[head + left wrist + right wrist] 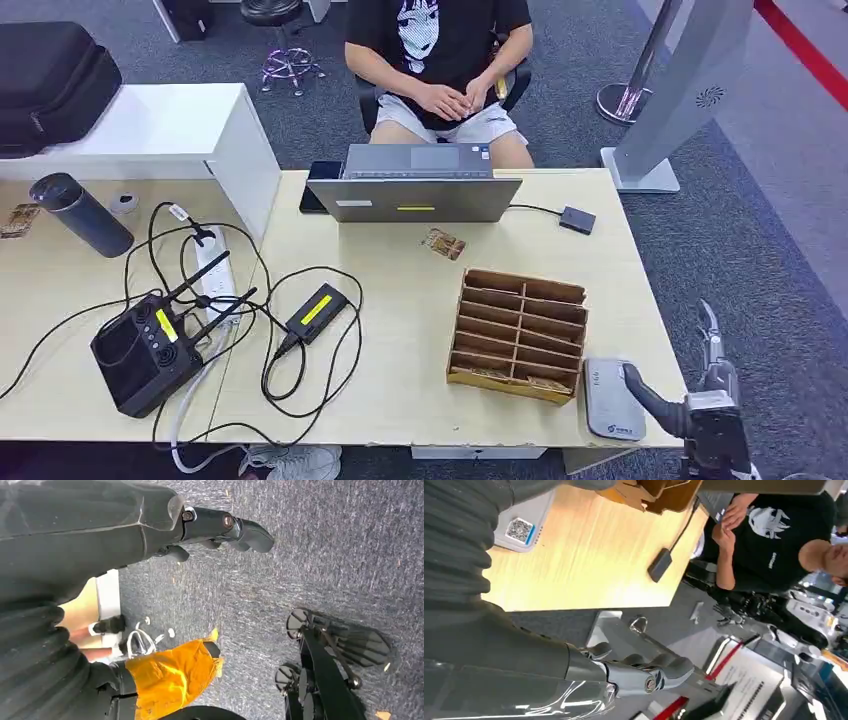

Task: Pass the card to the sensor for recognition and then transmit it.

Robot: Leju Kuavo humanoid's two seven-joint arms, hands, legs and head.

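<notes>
A small patterned card [443, 243] lies flat on the desk just in front of the laptop. The grey flat sensor [612, 400] sits at the desk's near right corner; the right wrist view shows its QR sticker [521, 527]. A wooden divided organizer [518, 333] stands left of the sensor, with cards in its front row. My right hand [712, 385] hovers beside the desk's right edge, close to the sensor, fingers apart and holding nothing [644, 672]. My left hand [220, 527] hangs over the grey carpet, fingers extended and empty.
An open laptop [413, 188] faces a seated person [440, 60] across the desk. A black remote [150, 345], cables, a power strip [212, 268] and a dark bottle [80, 212] fill the left side. A small black dongle [577, 219] lies at the far right; a grey stand [680, 90] is on the floor.
</notes>
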